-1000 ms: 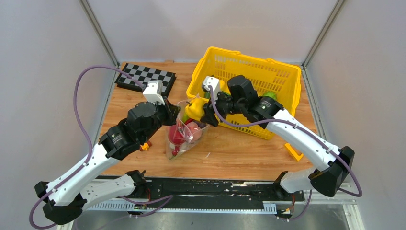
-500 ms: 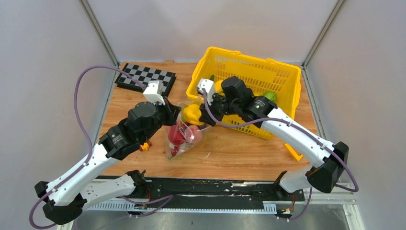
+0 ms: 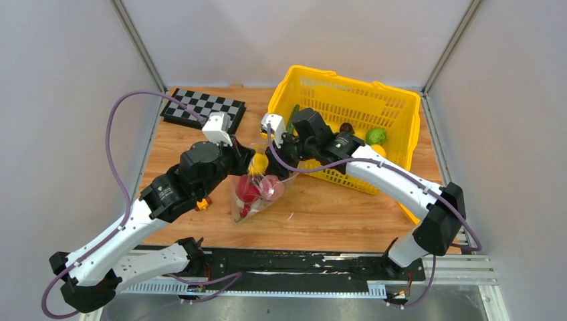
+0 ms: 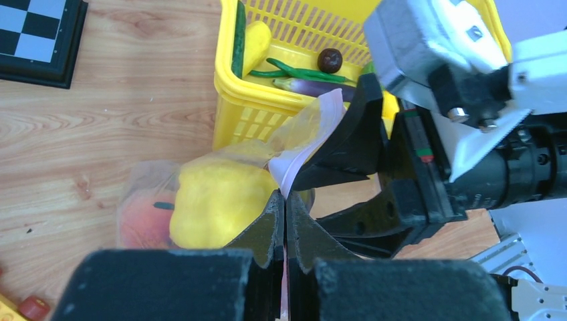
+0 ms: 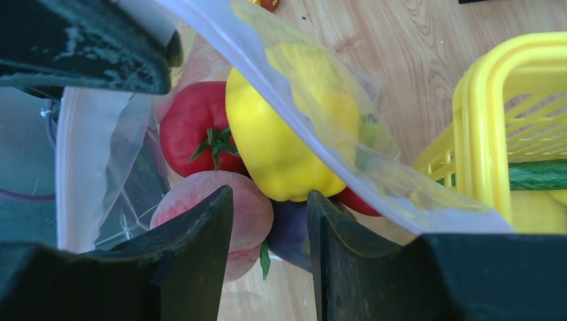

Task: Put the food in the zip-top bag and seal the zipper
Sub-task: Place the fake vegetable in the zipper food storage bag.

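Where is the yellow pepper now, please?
In the top view the yellow pepper sits in the mouth of the zip-top bag, between the left gripper and the right gripper.

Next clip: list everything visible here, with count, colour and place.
zip-top bag: one, clear with pink strip, table centre
yellow pepper: one, yellow, in bag mouth
tomato-like piece: one, red, in bag
peach: one, pink, in bag
basket: one, yellow, back right
cucumber: one, dark green, in basket
green beans: several, green, in basket
brown round piece: one, brown, in basket
green round piece: one, green, in basket
checkerboard: one, black-and-white, back left
toy block: one, orange, beside left arm
table: one, wooden
left gripper: one, black, shut on bag's strip
right gripper: one, black, open at bag mouth
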Motion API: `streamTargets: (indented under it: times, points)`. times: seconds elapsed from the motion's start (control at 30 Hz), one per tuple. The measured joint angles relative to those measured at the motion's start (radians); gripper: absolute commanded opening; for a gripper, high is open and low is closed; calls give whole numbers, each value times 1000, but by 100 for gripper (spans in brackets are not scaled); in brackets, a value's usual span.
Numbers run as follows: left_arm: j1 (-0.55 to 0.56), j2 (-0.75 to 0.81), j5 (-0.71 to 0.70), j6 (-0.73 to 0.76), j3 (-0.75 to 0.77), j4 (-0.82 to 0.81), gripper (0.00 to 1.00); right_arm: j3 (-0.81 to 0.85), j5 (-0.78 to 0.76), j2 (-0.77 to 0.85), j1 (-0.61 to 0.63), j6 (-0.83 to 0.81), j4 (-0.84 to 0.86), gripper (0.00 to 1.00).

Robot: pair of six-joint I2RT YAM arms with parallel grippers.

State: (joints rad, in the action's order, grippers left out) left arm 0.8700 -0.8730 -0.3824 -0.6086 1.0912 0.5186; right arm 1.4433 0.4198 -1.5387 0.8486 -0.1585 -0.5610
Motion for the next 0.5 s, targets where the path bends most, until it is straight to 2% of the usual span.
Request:
streamTargets:
  times: [0.1, 0.27, 0.4, 0.5]
  points:
    - [0, 1, 0, -1, 0, 0, 0, 0, -3, -16, 1, 20, 18, 49]
    - [0, 5, -7, -7, -1, 0, 0, -10, 19, 26, 1, 43, 42, 67]
    - [0, 9, -15, -8, -10, -5, 0, -70, 36, 201, 1, 59, 89, 71]
    - [0, 9, -15, -7, -11, -7, 0, -104, -59, 358, 2, 78, 130, 73]
